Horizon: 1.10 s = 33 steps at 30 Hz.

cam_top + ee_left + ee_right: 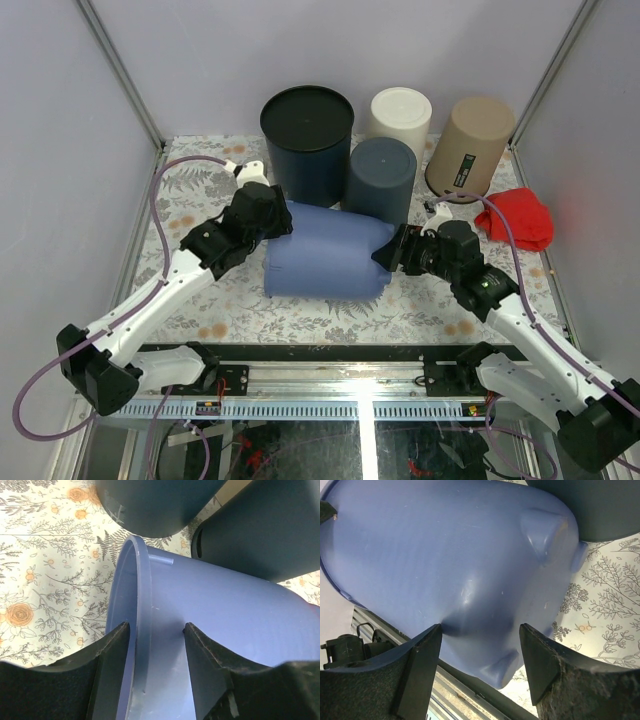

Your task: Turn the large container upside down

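The large container, a pale blue tub, lies on its side on the flowered table between both arms, with its mouth to the left. My left gripper straddles its rim, one finger inside and one on the outer wall, with a gap left around the thin rim. In the left wrist view the left gripper is partly closed astride the tub's rim. My right gripper is open against the tub's base. In the right wrist view the right gripper faces the base.
Behind the tub stand a dark navy container, a grey-blue one and a white one. A tan container leans at the back right. A red cloth lies at the right. A metal rail runs along the near edge.
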Each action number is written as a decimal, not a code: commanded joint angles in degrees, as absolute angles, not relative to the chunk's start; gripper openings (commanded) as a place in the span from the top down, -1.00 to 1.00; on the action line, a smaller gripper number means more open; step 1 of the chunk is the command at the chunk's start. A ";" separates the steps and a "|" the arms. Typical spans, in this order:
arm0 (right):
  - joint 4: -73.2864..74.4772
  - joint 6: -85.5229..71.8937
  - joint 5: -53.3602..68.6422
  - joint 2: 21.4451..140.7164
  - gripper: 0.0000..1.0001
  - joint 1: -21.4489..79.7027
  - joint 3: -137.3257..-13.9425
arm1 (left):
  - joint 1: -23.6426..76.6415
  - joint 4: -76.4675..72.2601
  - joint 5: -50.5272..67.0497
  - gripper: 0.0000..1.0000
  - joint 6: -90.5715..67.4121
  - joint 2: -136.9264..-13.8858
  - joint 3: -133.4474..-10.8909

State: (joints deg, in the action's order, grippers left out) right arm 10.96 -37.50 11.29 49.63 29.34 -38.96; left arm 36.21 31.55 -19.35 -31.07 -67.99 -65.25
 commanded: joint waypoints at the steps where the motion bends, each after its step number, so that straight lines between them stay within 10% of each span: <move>1: 7.16 -38.09 12.22 50.35 -0.40 29.15 -38.43 | 37.89 34.01 -27.98 0.08 -29.86 -67.33 -66.47; 19: 6.12 -37.66 13.36 51.71 -0.39 29.17 -38.13 | 42.08 28.47 -38.17 0.25 -30.53 -65.26 -58.19; 33: -2.26 -38.54 16.38 53.96 -0.39 29.24 -35.46 | 42.45 24.96 -39.19 1.00 -33.41 -63.16 -53.11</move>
